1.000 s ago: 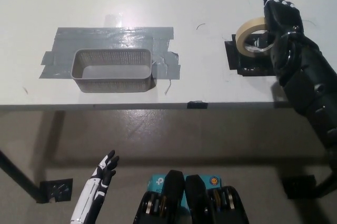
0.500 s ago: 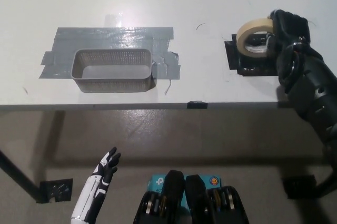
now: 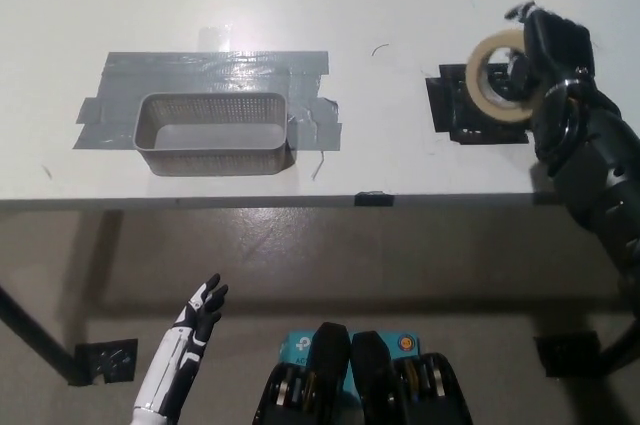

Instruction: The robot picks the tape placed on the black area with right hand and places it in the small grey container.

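Black right hand [image 3: 553,50] closed on cream-coloured ring of masking tape [image 3: 499,77], roll tilted up on edge, over black taped patch [image 3: 452,115] at far right of white table [image 3: 400,5]. Can't tell if lower rim touches patch or hangs just clear. Grip looks to be on roll's right side only, so probably marginal.

For step in hand: lift straight up first, confirm roll clear and not swinging, then carry left. Keep wrist steady; tilted ring could pivot out of fingers. Aim for centre of container, release low over it so roll drops flat, not onto rim.

Small grey mesh rectangular container [image 3: 213,132] well left, sitting on grey duct-tape patch [image 3: 215,70]. Nothing visible inside.

White left hand [image 3: 202,307] idle at lower left, below table edge, fingers spread, holding nothing.
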